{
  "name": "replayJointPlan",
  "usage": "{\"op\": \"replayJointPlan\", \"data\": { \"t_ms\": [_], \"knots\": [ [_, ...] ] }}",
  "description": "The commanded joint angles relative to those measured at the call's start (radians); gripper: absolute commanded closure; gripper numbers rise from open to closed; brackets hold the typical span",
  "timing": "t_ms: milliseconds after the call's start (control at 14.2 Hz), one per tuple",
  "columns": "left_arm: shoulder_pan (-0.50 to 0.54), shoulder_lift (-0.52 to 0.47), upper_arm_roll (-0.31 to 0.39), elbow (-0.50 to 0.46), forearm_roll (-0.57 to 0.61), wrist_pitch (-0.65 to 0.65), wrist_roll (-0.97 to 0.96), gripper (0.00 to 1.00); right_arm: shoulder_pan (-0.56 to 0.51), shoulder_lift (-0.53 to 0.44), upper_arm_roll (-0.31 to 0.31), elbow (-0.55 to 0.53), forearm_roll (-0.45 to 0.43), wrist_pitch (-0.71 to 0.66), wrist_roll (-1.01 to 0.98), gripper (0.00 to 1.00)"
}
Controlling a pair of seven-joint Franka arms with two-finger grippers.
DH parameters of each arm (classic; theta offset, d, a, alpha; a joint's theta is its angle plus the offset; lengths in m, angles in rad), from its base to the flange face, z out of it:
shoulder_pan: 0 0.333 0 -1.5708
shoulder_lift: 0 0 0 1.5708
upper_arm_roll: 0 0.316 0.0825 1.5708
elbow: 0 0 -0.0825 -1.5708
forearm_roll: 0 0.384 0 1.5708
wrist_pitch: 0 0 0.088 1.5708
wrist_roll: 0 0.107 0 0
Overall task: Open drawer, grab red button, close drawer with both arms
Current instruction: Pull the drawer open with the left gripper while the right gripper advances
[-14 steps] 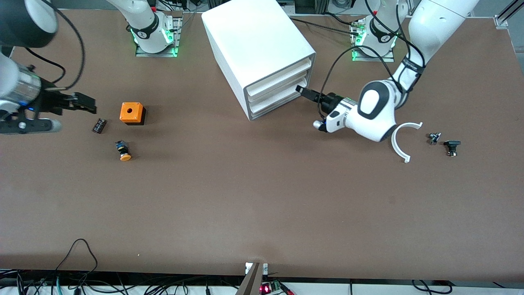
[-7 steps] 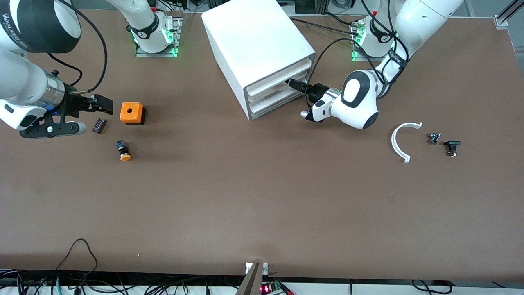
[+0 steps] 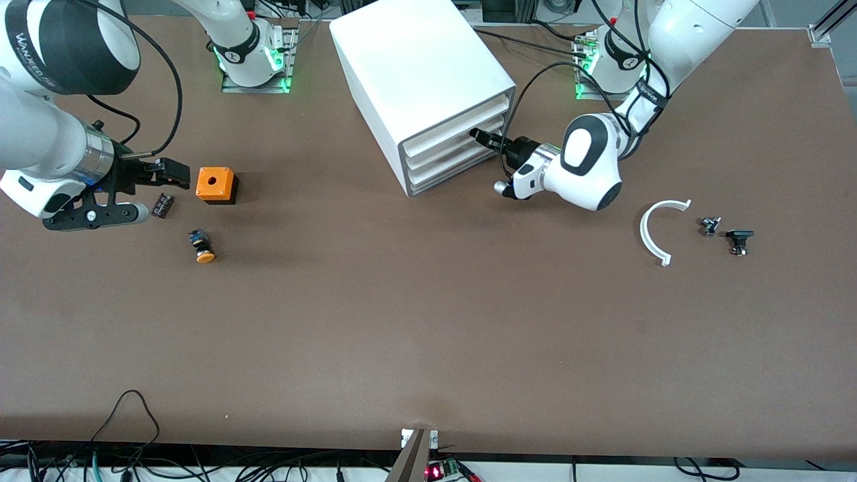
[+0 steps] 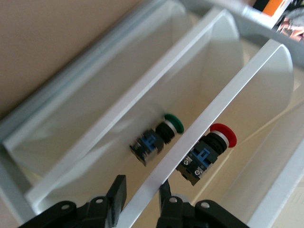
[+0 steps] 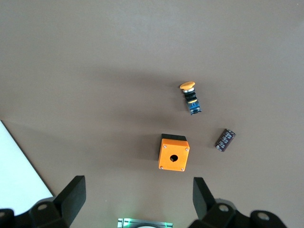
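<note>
The white cabinet (image 3: 422,73) stands near the arms' bases, its three drawers shut. My left gripper (image 3: 483,138) is at the middle drawer's front (image 3: 450,137). In the left wrist view its open fingers (image 4: 117,194) straddle a white drawer rim (image 4: 209,114), with a gap on one side. The red-capped button (image 4: 212,150) lies in the drawer on one side of that rim, and a green-capped button (image 4: 159,137) lies on the other side. My right gripper (image 3: 171,173) is open wide and empty over the table beside the orange box (image 3: 216,184); its own view shows its fingers (image 5: 71,194) spread.
An orange-capped button (image 3: 201,247) and a small black cylinder (image 3: 162,205) lie near the orange box, toward the right arm's end. A white arc (image 3: 653,231) and two small black parts (image 3: 711,225) (image 3: 739,239) lie toward the left arm's end.
My left gripper has moved in to the drawer fronts and now straddles a rim. My right gripper has moved toward the orange box.
</note>
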Motion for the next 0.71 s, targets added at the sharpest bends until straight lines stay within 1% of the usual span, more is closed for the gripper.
{"op": "replayJointPlan", "data": {
  "t_ms": [0, 141, 212, 282, 353, 494, 565, 635],
  "knots": [
    [0.031, -0.019, 0.090, 0.039, -0.008, 0.029, -0.009, 1.00, 0.074, -0.004, -0.004, 0.010, -0.001, -0.008, 0.008, 0.00],
    [0.047, -0.019, 0.125, 0.086, -0.006, 0.057, -0.007, 1.00, 0.109, -0.003, -0.004, 0.010, 0.001, 0.003, 0.011, 0.00],
    [0.057, -0.020, 0.130, 0.109, -0.014, 0.059, -0.009, 0.52, 0.129, 0.005, -0.004, 0.010, 0.001, 0.006, 0.011, 0.00],
    [0.065, -0.031, 0.130, 0.112, -0.011, 0.061, 0.008, 0.03, 0.141, 0.011, -0.004, 0.012, 0.002, 0.007, 0.004, 0.00],
    [0.070, -0.046, 0.130, 0.114, -0.008, 0.067, 0.008, 0.00, 0.164, 0.013, -0.004, 0.012, 0.005, 0.020, 0.000, 0.00],
    [0.080, -0.080, 0.130, 0.118, -0.003, 0.091, 0.010, 0.00, 0.224, 0.025, -0.004, 0.012, 0.015, 0.070, 0.014, 0.00],
    [0.091, -0.094, 0.131, 0.147, 0.029, 0.094, 0.016, 0.00, 0.250, 0.034, -0.004, 0.013, 0.019, 0.096, 0.016, 0.00],
    [0.102, -0.135, 0.159, 0.234, 0.266, 0.094, 0.032, 0.00, 0.281, 0.069, -0.004, 0.045, 0.053, 0.150, 0.013, 0.00]
  ]
}}
